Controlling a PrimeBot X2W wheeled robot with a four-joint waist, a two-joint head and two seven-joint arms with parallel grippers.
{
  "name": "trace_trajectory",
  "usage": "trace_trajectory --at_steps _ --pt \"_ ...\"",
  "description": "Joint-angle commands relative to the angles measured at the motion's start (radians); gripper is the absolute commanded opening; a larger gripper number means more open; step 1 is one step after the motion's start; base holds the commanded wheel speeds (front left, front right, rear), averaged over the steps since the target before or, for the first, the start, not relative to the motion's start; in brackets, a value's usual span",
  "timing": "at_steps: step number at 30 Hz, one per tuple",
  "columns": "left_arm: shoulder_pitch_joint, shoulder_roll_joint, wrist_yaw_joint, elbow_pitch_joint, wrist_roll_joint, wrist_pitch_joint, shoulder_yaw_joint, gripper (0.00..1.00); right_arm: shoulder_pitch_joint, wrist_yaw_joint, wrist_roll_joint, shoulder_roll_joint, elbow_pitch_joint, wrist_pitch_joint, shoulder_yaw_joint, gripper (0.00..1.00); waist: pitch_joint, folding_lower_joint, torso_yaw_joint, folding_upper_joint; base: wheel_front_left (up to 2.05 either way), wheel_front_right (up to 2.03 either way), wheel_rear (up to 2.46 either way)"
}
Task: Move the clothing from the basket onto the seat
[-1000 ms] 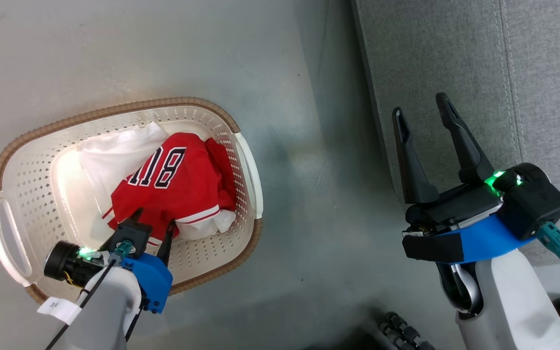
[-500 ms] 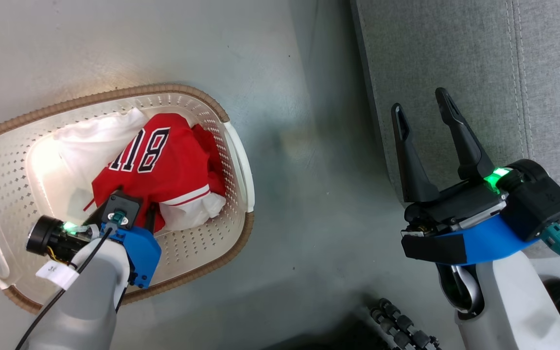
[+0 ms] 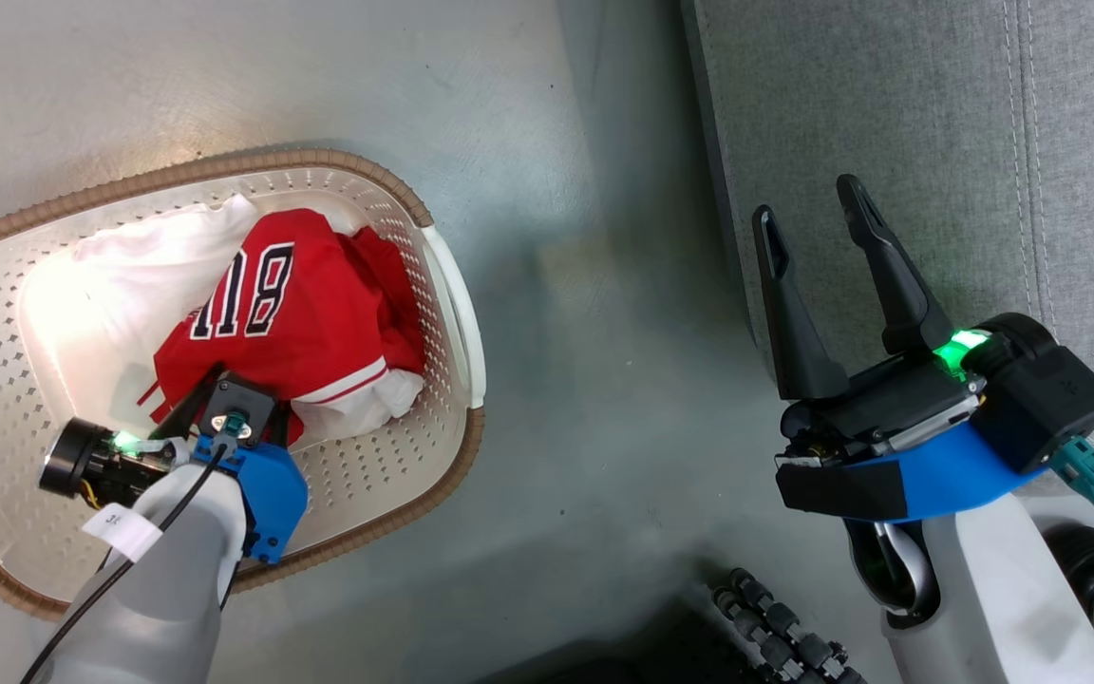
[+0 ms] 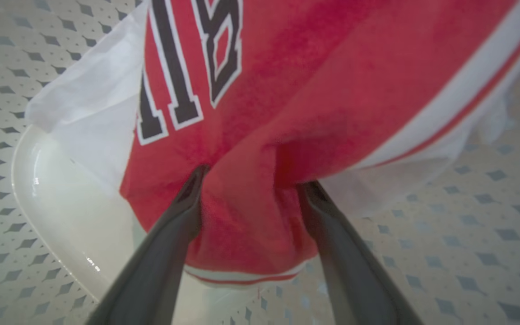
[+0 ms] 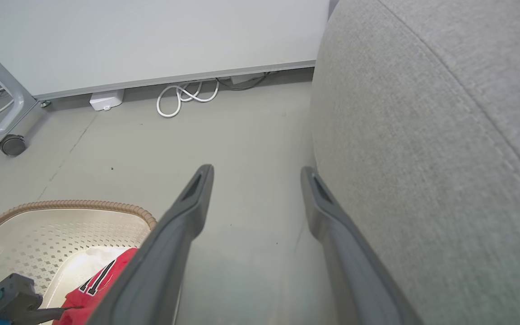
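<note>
Red clothing [image 3: 300, 313] lies heaped in the basket [image 3: 367, 465], toward its right end in the head view. The heap's long axis runs from lower left to upper right of that view. The black-and-white numerals follow the same diagonal, so they look tilted. A white-and-red striped hem lies at the heap's lower right edge. Its white portion spreads toward the upper left, against the basket wall.

Left pincer [image 4: 255, 178]: lowered into the basket at the heap's lower left end. Its jaws stand wide apart. In the left wrist view a fold of red cloth bulges between the two fingers [image 4: 174, 225], whose tips are sunk into the fabric. The fold is straddled, not clamped.

Basket: stands on the grey floor [image 3: 556, 380], its long axis lying across the head view and rising slightly to the right. It is apart from the seat [image 3: 889, 114], with a strip of floor between them.

Right pincer [image 3: 808, 204]: wide open and empty, fingers pointing up the head view. It hangs at the seat's near edge, well apart from the basket.

Right wrist view: a white cable [image 5: 188, 97] lies coiled at the foot of the wall. A castor [image 5: 11, 144] rests on the floor at the left.
</note>
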Motion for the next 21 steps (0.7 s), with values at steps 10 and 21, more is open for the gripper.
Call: trace_trajectory --at_steps 10,21 --pt "-0.008 0.013 -0.009 0.004 -0.021 -0.024 -0.008 0.0 -0.019 0.001 0.015 0.002 0.004 -0.005 0.006 1.0 -0.004 0.0 -0.004 0.0 0.0 0.0 0.0" --pt "-0.008 0.01 -0.013 0.008 -0.041 -0.034 -0.019 0.0 -0.021 0.001 0.006 0.002 0.008 -0.005 0.003 1.0 -0.013 0.0 0.001 0.0 0.0 0.0 0.0"
